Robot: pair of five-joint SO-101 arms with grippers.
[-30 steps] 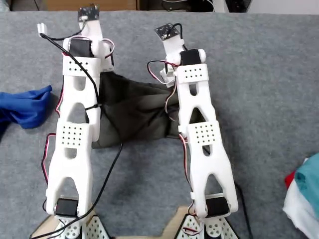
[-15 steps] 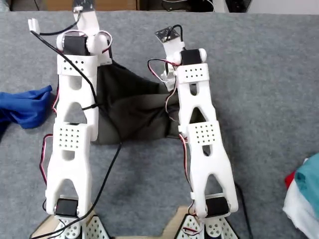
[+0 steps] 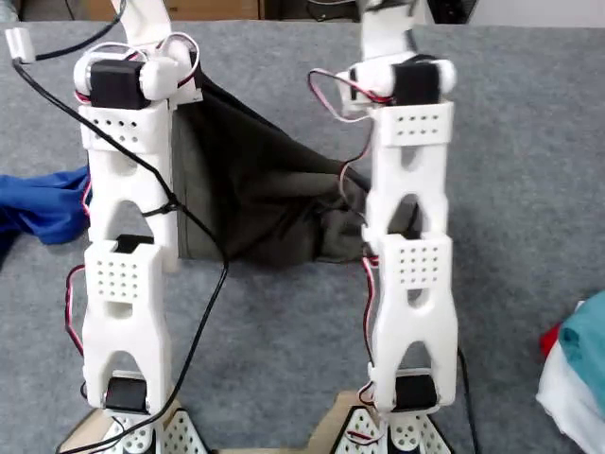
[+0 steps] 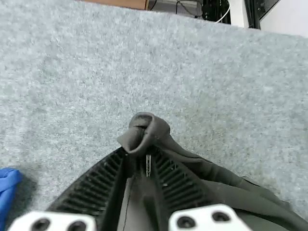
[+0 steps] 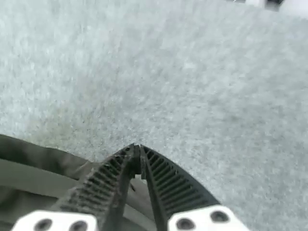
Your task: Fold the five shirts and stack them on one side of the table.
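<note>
- Left gripper [image 4: 146, 162] — fingers pinching a bunched fold of the dark olive shirt [image 4: 144, 131], mid-frame.
- Right gripper [image 5: 139, 161] — fingers pressed together, same cloth at lower left.

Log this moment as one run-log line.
left pincer: shut on dark shirt | right pincer: shut, grip unclear | blue shirt: high view's left edge | garment pile: right edge

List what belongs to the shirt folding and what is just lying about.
For the job:
dark shirt, gripped by the left tool
blue shirt at the table's left edge
pile of clothes at the right edge

Just there:
grey table mat
black cable trailing along the left arm
</note>
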